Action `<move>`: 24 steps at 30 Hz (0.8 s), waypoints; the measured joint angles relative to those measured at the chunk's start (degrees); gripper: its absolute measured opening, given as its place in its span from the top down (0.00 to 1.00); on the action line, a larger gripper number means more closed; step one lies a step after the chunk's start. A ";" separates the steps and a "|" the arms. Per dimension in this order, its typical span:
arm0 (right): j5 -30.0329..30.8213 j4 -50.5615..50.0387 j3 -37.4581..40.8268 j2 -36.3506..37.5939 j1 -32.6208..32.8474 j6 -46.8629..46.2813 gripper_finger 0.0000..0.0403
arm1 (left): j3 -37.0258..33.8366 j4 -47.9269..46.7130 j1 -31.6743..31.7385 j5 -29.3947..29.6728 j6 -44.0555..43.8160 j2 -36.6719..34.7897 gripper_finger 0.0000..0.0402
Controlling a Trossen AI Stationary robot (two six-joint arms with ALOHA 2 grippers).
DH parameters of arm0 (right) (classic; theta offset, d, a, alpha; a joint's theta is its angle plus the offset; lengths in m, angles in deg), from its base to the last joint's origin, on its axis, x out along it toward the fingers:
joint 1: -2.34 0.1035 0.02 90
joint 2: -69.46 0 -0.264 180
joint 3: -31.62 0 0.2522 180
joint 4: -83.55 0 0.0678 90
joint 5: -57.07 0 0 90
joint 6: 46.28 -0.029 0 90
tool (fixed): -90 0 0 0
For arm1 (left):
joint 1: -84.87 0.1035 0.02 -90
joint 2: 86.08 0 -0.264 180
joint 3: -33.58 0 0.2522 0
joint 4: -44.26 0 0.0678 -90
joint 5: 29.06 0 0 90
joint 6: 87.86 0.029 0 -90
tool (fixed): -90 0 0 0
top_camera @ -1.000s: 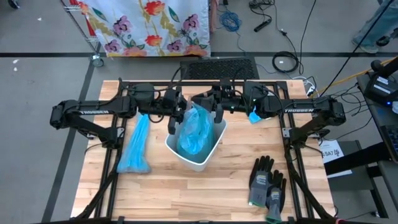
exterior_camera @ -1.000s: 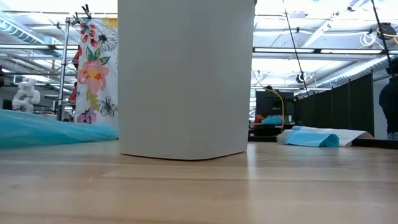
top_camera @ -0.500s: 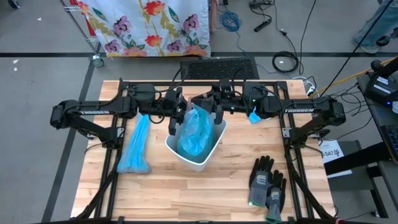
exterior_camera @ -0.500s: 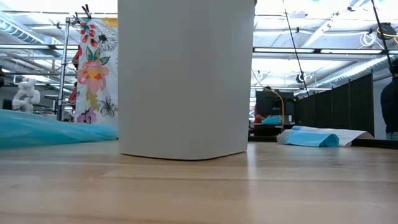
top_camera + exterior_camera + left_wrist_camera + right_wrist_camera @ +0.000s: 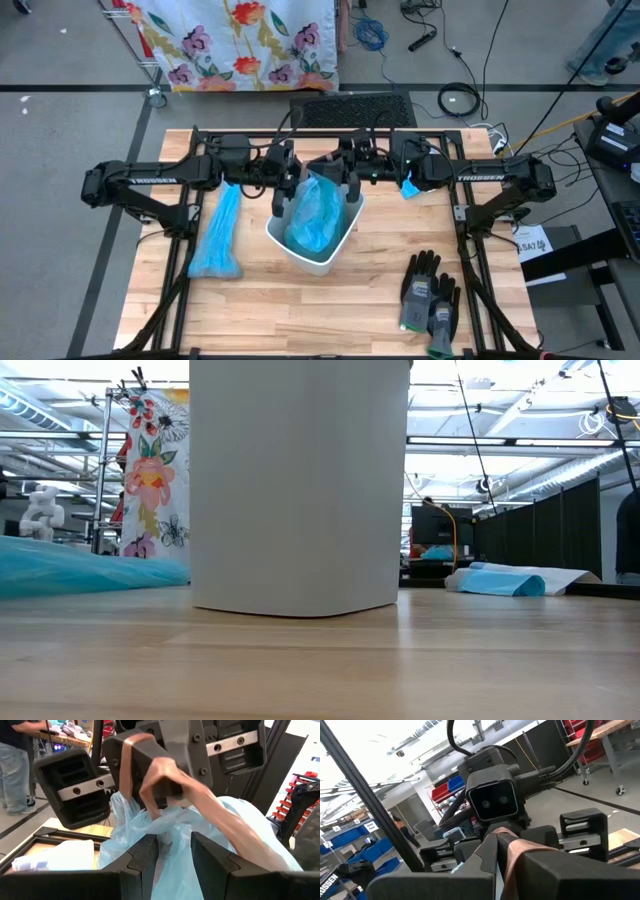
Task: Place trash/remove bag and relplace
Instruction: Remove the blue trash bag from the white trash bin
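Clearly the step in hand is the bag removal: both arms meet over the white bin [image 5: 318,238] at the middle of the table [image 5: 300,310], working on the light blue bag [image 5: 314,212] that bulges up out of it. In the left wrist view the left gripper [image 5: 174,851] stands about half open, its two dark fingers [image 5: 145,857] on either side of a fold of the blue film, though whether the pads actually pinch it I cannot tell. Just beyond it, the right gripper [image 5: 150,772] is closed tight, and a tan band looped around it runs down across the bag; that band is probably the drawstring or a tie, so I judge the right gripper is clamped on it. From above, the right gripper [image 5: 352,178] sits at the far rim of the bin, the left gripper [image 5: 282,192] at the rim beside it.

No loose trash scraps are visible on the table; any must be inside the bag, which hides them. A flat blue replacement bag [image 5: 218,235] lies on the table to the left of the bin, and a pair of work gloves [image 5: 430,292] lies near the front right.

Next, I would expect the left gripper to close firmly on the film, then both to lift together so the bag clears the rim without tipping the bin.
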 joint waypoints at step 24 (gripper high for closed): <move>-2.88 -2.08 0.00 0.00 0.00 0.00 1.00 | 0.00 -0.02 0.00 0.00 0.00 0.02 0.70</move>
